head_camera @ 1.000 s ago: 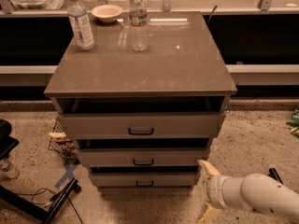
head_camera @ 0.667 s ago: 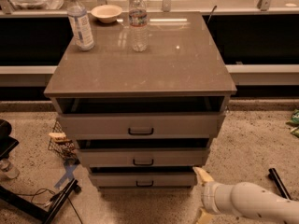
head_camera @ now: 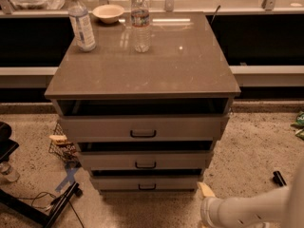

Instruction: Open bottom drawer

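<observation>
Gripper [head_camera: 207,194] low on the floor side, just off the cabinet's front-right corner; bottom drawer [head_camera: 118,183] not yet pulled.
Gripper spread. Bar handle [head_camera: 147,186] sits at panel centre, left of gripper. Risks, as I judge: clipping the drawer's right corner on approach, or hooking the middle drawer [head_camera: 109,161] handle instead, since they're alike and stacked close. Room: bare floor in front and to the right; wire basket [head_camera: 61,147] and black stand [head_camera: 40,212] crowd the left.
</observation>
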{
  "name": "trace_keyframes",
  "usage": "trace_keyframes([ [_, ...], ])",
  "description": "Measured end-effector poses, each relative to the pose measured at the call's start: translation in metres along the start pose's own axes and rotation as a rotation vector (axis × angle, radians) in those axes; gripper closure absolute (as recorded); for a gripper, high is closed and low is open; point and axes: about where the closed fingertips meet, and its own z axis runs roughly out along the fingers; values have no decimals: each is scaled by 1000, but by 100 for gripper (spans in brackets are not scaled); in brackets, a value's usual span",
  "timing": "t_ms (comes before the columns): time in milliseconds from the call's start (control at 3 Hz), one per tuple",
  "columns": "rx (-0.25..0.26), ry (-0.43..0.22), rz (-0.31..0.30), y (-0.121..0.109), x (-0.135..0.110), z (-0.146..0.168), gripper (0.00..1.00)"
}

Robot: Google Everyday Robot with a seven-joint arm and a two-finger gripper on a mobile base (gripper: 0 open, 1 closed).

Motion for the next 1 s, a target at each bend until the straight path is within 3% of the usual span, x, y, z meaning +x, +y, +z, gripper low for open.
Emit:
trace_keyframes([
  [333, 47, 4, -30, -22, -21, 12, 0],
  [667, 48, 1, -38, -22, -22, 13, 0],
  [1000, 20, -1, -68, -8, -36, 34, 0],
])
